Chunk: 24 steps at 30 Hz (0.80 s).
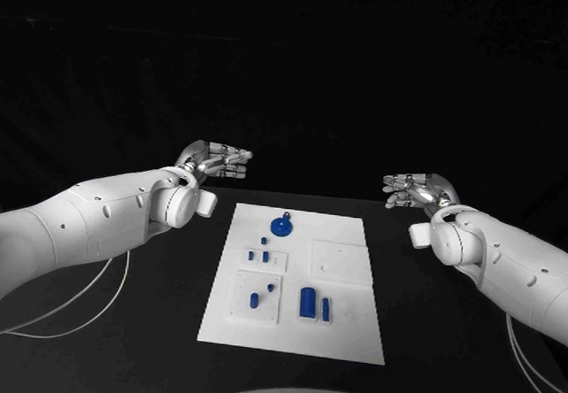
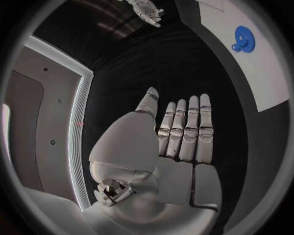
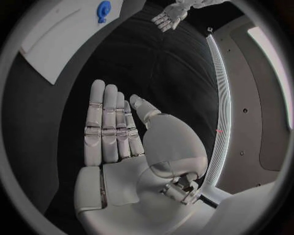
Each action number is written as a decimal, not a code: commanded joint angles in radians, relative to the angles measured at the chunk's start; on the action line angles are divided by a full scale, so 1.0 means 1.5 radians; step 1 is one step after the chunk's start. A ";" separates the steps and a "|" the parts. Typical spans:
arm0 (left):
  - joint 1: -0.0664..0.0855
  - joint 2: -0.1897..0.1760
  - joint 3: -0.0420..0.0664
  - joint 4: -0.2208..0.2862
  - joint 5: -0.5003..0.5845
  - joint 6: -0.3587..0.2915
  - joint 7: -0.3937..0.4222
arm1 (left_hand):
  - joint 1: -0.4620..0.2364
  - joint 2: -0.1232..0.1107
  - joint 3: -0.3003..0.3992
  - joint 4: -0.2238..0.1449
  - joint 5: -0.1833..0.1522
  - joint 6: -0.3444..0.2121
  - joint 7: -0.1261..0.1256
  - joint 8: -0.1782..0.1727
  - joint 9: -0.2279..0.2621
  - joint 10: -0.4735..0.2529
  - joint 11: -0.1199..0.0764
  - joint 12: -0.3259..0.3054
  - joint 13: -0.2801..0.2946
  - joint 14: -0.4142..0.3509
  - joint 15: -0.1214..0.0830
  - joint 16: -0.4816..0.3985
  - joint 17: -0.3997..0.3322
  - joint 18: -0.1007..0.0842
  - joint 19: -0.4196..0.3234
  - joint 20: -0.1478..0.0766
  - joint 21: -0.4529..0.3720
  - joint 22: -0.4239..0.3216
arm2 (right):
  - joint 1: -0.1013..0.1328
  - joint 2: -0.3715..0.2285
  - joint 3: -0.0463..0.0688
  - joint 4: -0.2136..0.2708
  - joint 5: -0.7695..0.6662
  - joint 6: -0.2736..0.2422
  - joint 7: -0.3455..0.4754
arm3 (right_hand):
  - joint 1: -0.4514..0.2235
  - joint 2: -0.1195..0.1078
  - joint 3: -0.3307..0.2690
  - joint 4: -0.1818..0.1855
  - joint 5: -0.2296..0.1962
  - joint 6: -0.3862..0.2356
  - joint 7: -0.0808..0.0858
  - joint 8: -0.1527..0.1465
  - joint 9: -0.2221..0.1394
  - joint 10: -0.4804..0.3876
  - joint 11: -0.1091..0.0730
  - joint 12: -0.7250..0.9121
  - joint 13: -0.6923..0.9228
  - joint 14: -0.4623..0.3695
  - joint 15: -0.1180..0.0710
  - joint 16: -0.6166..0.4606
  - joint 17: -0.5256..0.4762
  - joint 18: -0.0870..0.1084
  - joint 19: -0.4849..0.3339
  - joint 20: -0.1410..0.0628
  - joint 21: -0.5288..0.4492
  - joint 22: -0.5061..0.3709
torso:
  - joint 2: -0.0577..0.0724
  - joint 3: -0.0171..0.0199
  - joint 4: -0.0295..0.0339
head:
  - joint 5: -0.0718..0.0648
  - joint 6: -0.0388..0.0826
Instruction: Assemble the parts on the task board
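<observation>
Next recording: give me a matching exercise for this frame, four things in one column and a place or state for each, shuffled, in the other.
Things:
1. left hand
2. right hand
3. round blue part
4. two upright blue pegs

Places or states:
A. on the near right part of the task board
B. holds nothing, past the board's far right corner
C. at the far end of the board
D. holds nothing, past the board's far left corner

Pairs: 1-D, 2-B, 3-C, 4-A
</observation>
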 commanded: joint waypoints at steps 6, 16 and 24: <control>0.005 0.026 0.001 -0.039 0.047 -0.009 0.024 | 0.004 0.006 -0.007 -0.004 0.004 -0.003 -0.002 -0.003 -0.001 -0.007 -0.002 -0.001 -0.001 -0.009 0.001 -0.004 -0.002 0.013 -0.010 0.008 -0.002 -0.001 | 0.003 0.023 0.008 -0.043 0.114 0.029 0.098 | -0.031 -0.022 0.054 0.023 0.000 -0.026 0.011 -0.001 -0.097 -0.102 0.058 -0.036 -0.182 -0.129 0.081 -0.174 -0.348 0.036 -0.201 0.118 -0.006 -0.362 | -0.003 0.0029 0.0021 | 0.000 0.015; -0.011 0.003 0.010 0.026 0.030 -0.049 0.024 | -0.916 -0.019 0.050 -0.015 -0.060 -0.685 -0.086 -0.044 -0.042 -0.728 -0.081 -0.039 -0.039 -0.737 -0.080 -0.043 -0.043 -0.057 -0.704 -0.091 -0.046 -0.045 | 0.015 0.004 -0.026 0.022 0.102 -0.040 0.073 | -0.801 -0.033 -0.190 0.126 -0.145 -0.709 -0.076 -0.042 -0.139 -0.836 -0.031 -0.077 -0.222 -0.851 -0.001 -0.215 -0.398 -0.067 -0.889 0.012 -0.050 -0.481 | -0.001 0.0106 0.0069 | -0.009 0.040; -0.047 -0.044 0.036 0.179 0.056 -0.166 0.070 | -0.916 -0.019 0.050 -0.015 -0.060 -0.685 -0.086 -0.044 -0.042 -0.728 -0.081 -0.039 -0.039 -0.737 -0.080 -0.043 -0.043 -0.057 -0.704 -0.091 -0.046 -0.045 | 0.048 -0.040 -0.110 0.175 0.204 -0.145 0.135 | -0.801 -0.033 -0.190 0.126 -0.145 -0.709 -0.076 -0.042 -0.139 -0.836 -0.031 -0.077 -0.222 -0.851 -0.001 -0.215 -0.398 -0.067 -0.889 0.012 -0.050 -0.481 | 0.002 0.0278 0.0186 | -0.026 0.098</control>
